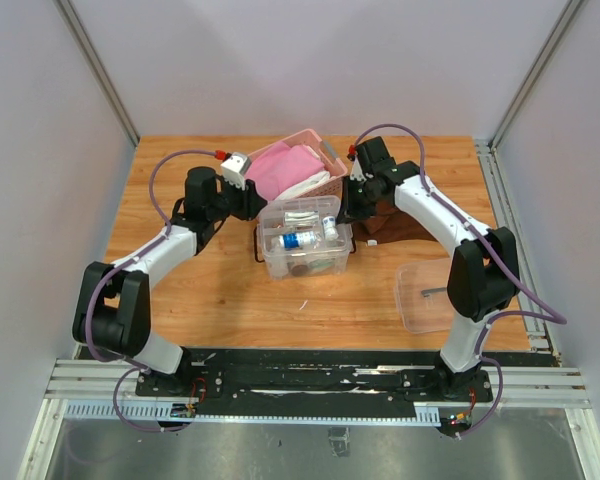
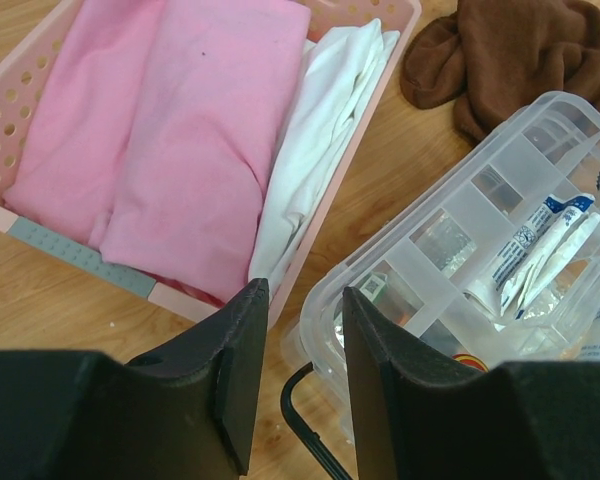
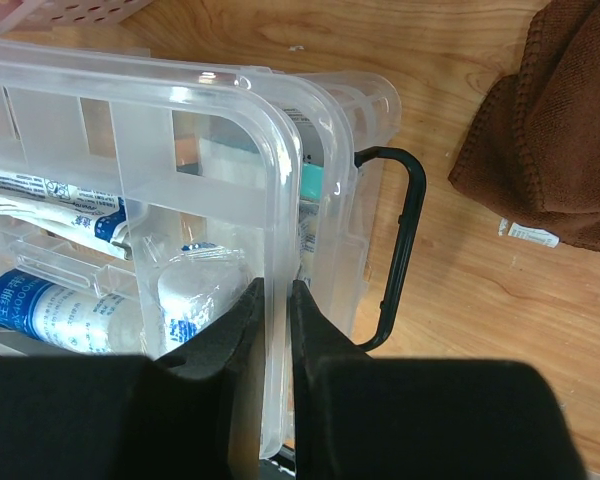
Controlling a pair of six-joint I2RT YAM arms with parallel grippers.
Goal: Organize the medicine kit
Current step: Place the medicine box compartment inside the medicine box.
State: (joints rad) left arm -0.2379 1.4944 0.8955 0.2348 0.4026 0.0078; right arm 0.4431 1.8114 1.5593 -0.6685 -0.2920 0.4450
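The medicine kit (image 1: 305, 262) is a clear box mid-table, with a clear divided tray (image 3: 270, 150) sitting in its top. The tray holds a blue-and-white bottle (image 3: 60, 310) and white tubes (image 2: 540, 245). My right gripper (image 3: 277, 290) is shut on the tray's right rim, just inside the box's black end handle (image 3: 405, 230). At the box's left end, my left gripper (image 2: 305, 295) is open, its fingers straddling the box's corner and the other black handle (image 2: 305, 420). Nothing is pinched between them. In the top view, both grippers (image 1: 260, 205) (image 1: 352, 208) flank the box.
A pink slatted basket (image 1: 330, 182) with pink and white cloth stands just behind the kit, close to my left fingers. A brown cloth (image 1: 400, 225) lies to the right of the box. The clear lid (image 1: 425, 295) with a dark handle rests near the right arm.
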